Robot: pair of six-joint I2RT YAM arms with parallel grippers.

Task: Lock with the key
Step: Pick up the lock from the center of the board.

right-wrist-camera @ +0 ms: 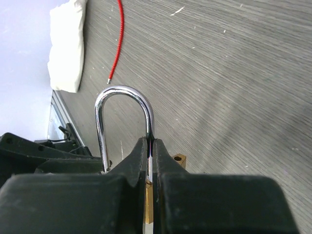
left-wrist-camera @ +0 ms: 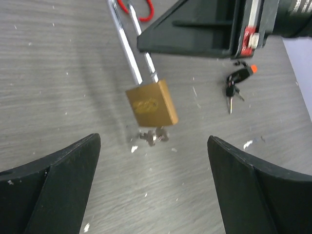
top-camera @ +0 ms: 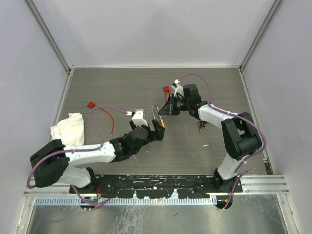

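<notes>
We find the key bunch (left-wrist-camera: 231, 90) lying flat on the grey table (top-camera: 122, 87), dark heads together and one thin silver blade pointing toward the near edge. In the top view it sits close beside the right arm, apart from both sets of fingers, and nothing holds it. To its left is the brass padlock (left-wrist-camera: 152, 103), its body tilted and its chrome shackle (right-wrist-camera: 124, 92) running up and away from the left wrist camera. Just below the body there is a small silvery thing, too blurred for us to say what it is. We also cannot tell whether the shackle is latched. The right gripper (right-wrist-camera: 150, 146) is clamped tight on one leg of the shackle, with the chrome rod pinched between its two black fingers and the other leg standing free beside them. The left gripper (left-wrist-camera: 153, 144) is spread wide and has hold of nothing. Its two dark fingers frame the bottom corners of its own view, and the padlock lies ahead of the gap between them without touching either. Farther out, a crumpled white cloth (top-camera: 68, 127) rests at the table's left side near the left arm's shoulder. A thin red cable (top-camera: 110, 118) arcs over the wood grain between the cloth and the left wrist.
</notes>
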